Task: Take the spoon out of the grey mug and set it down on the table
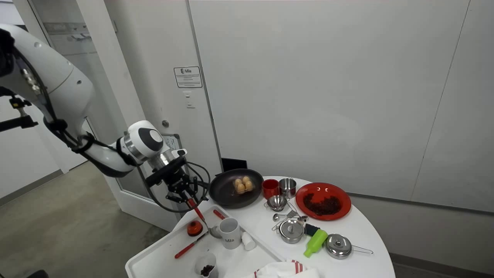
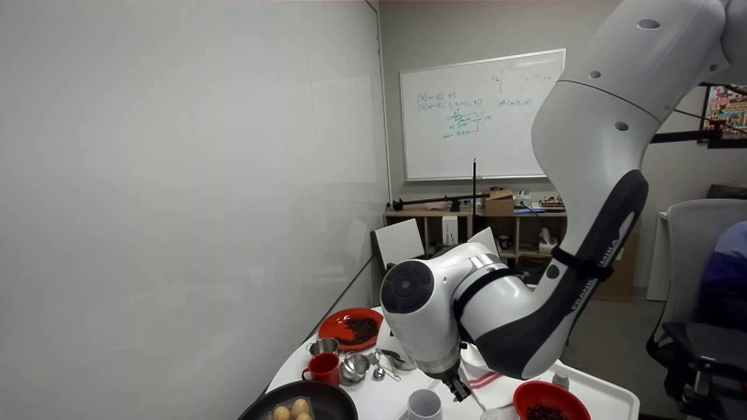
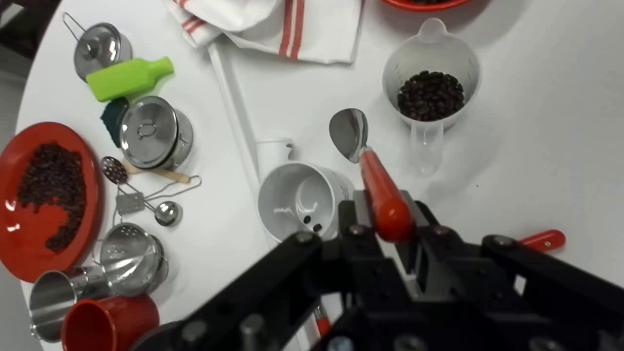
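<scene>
Here's the round white table, spreading all around the grey mug! On it sits the white tray, and the mug stands inside, close to the tray's rim. Black frying pan next, beyond the mug in an exterior view, and the red plate, well apart from the mug. Then the gripper, off to one side of the mug, its jaws narrow around a red handle. A clear measuring cup, near the mug. And that handle belongs to the spoon, pinched and held! It's out of the mug, its metal end just beside the mug; whether it touches the tray, I can't tell. Tiniest of all: two dark beans, down inside the mug.
</scene>
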Tool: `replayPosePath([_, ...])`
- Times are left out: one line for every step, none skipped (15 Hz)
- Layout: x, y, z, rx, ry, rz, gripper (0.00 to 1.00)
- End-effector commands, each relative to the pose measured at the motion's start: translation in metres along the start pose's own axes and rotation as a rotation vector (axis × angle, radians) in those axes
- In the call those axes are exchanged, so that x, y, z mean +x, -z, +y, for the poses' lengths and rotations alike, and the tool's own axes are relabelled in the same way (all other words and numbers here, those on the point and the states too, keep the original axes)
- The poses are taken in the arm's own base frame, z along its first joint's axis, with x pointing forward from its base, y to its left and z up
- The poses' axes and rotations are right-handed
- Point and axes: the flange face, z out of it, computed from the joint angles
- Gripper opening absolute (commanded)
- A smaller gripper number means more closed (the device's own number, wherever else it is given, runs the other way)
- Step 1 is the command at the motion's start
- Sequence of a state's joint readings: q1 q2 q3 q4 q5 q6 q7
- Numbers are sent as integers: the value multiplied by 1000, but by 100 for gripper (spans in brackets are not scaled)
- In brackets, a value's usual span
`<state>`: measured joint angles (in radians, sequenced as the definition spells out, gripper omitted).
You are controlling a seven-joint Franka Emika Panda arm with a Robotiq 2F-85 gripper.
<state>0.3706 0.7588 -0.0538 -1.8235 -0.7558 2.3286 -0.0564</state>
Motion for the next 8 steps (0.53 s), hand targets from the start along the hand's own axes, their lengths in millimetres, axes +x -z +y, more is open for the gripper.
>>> replayPosePath([-12, 0, -5, -93, -75, -65, 8])
replayPosePath([-13, -2, -6, -115, -110, -80, 8])
replayPosePath([-14, -2, -7, -131, -152, -90, 8])
replayPosePath([-14, -2, -7, -154, -200, -98, 8])
replayPosePath([-14, -2, -8, -173, -260, -91, 8])
replayPosePath([-14, -2, -8, -187, -309, -93, 8])
replayPosePath([-14, -2, -9, -197, -354, -95, 8])
replayPosePath([-15, -2, -10, -197, -390, -92, 8])
